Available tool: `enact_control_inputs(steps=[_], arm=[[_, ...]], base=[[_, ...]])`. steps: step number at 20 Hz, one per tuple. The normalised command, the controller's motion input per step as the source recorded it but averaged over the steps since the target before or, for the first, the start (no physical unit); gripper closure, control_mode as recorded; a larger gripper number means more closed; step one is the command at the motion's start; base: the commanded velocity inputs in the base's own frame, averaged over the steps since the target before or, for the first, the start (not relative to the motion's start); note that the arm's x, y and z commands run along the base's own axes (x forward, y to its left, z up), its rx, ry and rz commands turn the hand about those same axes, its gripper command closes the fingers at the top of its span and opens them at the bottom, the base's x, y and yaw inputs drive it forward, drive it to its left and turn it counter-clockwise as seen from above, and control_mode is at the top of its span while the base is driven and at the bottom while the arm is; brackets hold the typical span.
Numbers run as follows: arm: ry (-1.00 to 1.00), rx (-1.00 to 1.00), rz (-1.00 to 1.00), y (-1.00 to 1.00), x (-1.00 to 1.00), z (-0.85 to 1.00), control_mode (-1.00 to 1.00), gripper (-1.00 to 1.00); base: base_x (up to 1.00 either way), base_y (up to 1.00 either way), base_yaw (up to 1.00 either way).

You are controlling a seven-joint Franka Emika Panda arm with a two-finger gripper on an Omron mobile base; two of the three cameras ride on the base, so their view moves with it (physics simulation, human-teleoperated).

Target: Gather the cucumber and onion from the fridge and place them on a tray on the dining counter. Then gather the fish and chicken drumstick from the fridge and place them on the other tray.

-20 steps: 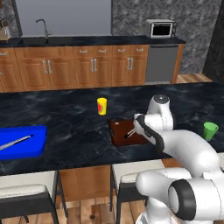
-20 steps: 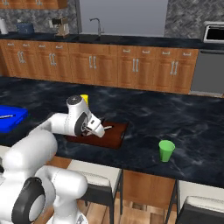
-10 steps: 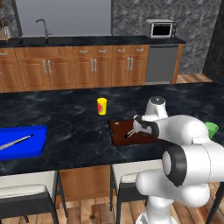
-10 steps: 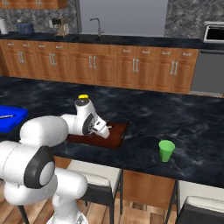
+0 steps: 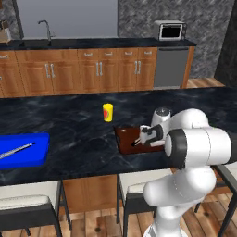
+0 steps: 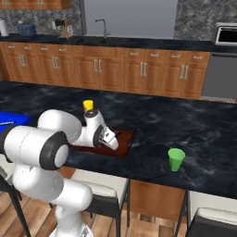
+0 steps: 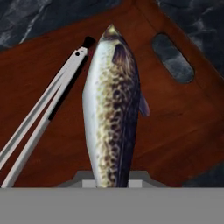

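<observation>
A speckled brown and silver fish (image 7: 111, 109) hangs lengthwise in my gripper (image 7: 113, 177), which is shut on its tail end. It sits just above the other tray (image 7: 175, 131), dark reddish-brown, on the dining counter (image 5: 69, 120). My gripper (image 5: 139, 140) is over that tray's (image 5: 124, 139) middle, seen from the other side as gripper (image 6: 113, 143) and tray (image 6: 126, 138). The blue tray (image 5: 28, 152) lies far left on the counter, its corner (image 6: 7, 118) at the picture's edge. Cucumber, onion, drumstick and fridge are out of view.
Grey tongs (image 7: 43, 113) lie on the brown tray beside the fish; another long grey utensil (image 5: 16, 150) lies in the blue tray. A yellow cup (image 5: 108, 112) stands behind the brown tray, a green cup (image 6: 176, 159) to its right. Stools (image 5: 139, 187) line the counter's near side.
The arm's upper links have swung up and round toward the counter. The gripper has stayed over the reddish-brown tray, still shut on the fish.
</observation>
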Motion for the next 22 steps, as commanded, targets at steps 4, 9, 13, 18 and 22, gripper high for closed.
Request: enact_control_inputs(steps=[4,9,13,18,22], arm=[[0.0,0.01,-0.02,-0.04,0.16,-0.26,-1.0,1.0],[0.0,0.05,0.0,-0.04,0.13,-0.2,-1.0,1.0],[0.0,0.05,0.0,-0.03,0.13,-0.19,-1.0,1.0],[0.0,0.04,0.0,-0.01,0.13,-0.17,-1.0,1.0],[0.0,0.02,0.0,0.0,0.09,-0.2,-1.0,-1.0]], base=[[0.0,0.0,0.0],[0.0,0.0,0.0],[0.0,0.0,0.0],[0.0,0.0,0.0],[0.0,0.0,0.0]])
